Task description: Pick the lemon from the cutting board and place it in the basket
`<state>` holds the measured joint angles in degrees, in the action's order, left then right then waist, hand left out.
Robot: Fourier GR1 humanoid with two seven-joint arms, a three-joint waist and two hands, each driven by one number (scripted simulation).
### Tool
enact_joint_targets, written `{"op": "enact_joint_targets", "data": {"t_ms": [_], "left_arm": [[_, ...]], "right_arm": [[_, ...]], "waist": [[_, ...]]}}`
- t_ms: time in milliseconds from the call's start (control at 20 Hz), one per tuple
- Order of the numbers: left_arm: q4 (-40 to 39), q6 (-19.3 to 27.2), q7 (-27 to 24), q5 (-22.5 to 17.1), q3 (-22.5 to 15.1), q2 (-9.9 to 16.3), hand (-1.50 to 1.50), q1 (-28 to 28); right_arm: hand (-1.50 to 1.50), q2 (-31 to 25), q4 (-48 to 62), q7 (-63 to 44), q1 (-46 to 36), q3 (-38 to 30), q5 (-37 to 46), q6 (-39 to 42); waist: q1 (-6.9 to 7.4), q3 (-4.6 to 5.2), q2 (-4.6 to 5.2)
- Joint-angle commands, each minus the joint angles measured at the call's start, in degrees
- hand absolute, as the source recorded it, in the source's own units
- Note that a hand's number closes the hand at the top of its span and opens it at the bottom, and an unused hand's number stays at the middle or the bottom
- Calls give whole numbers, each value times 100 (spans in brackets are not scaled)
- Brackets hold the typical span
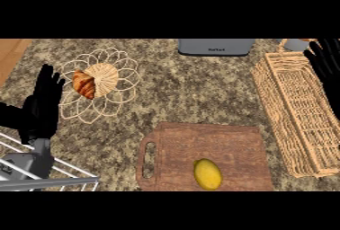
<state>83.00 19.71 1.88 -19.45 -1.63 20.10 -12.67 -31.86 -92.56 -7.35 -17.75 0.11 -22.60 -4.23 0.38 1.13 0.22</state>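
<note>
Lemon [208,174] lies on the cutting board [206,157], near its front edge, a bit right of centre, untouched. Basket [297,114], a long wicker one, sits on the worktop [192,85] just right of the board, w/ nothing visible inside.

Left hand [45,101] shows at the view's left edge, fingers straight and up, apart, holding nothing: resting. Right hand [324,60] shows at the upper right, above the basket's far end, fingers straight, also holding nothing. Neither is near the lemon.

Step in hand, by the look of it: the very start, pick not yet begun. Right hand is the likelier one for the job, since basket and lemon are both on its side. Next move calls for bringing it back toward the board's front edge, coming down over the lemon w/ fingers spread, then curling round it. The fruit is smooth and oval, so it may roll if nudged from one side; a top-down approach seems safer.

Other things: a wire trivet-like mat w/ a croissant [84,84] on it at the left, a white wire rack [50,173] at lower left, and a grey appliance [216,46] at the far edge. It bears a small dark label, too small to read. No other writing visible.
</note>
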Motion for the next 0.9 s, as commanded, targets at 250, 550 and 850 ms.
{"op": "enact_joint_targets", "data": {"t_ms": [250, 550, 850], "left_arm": [[266, 210, -432, -102, -950, 234, 0, 78], [211, -178, -413, -231, -845, 163, 0, 307], [364, -368, -506, -232, -471, 251, 0, 637]], "right_arm": [[150, 586, -1693, 233, 1236, 747, 169, 33], [-150, 1032, -2318, 239, 1437, 2718, 2029, -486], [-150, 475, -2227, -713, 1787, 2587, 3890, -1533]], "waist": [[-175, -127, -172], [-123, -92, -202], [-452, -48, -285]]}}
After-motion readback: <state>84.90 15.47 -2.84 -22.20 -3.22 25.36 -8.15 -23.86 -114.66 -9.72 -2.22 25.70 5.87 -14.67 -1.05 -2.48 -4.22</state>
